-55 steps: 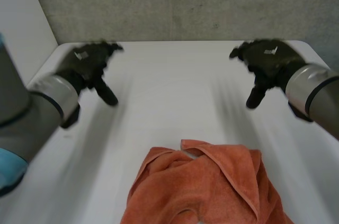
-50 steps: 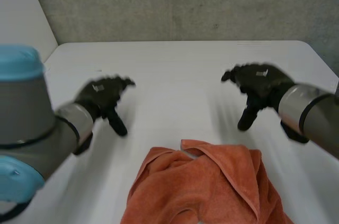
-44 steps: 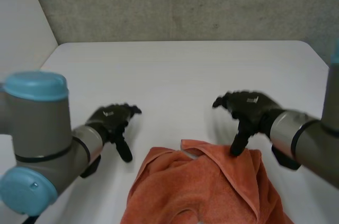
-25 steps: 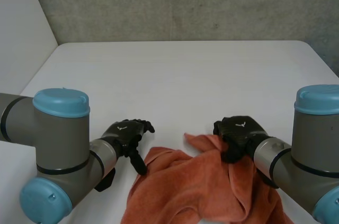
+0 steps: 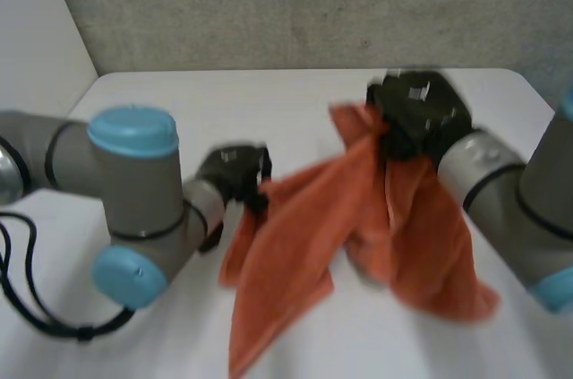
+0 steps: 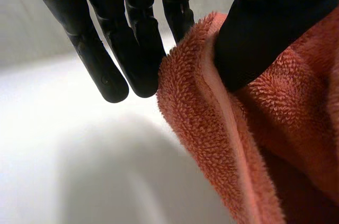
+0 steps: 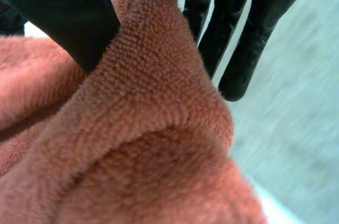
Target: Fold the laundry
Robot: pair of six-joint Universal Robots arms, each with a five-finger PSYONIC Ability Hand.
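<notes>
Hanging stretched left to right, orange towel (image 5: 295, 236) trails tails nearward. Left hand (image 5: 235, 170) pinches its edge; right hand (image 5: 419, 115), a fold.

Hanging towel (image 5: 295, 218) blocks the middle; far table (image 5: 269, 101) seems open.

No word, number or brand name can be read anywhere here. The black left hand (image 5: 235, 167) and black right hand (image 5: 419, 110) each carry a small pale mark on the back, too blurred to read.
</notes>
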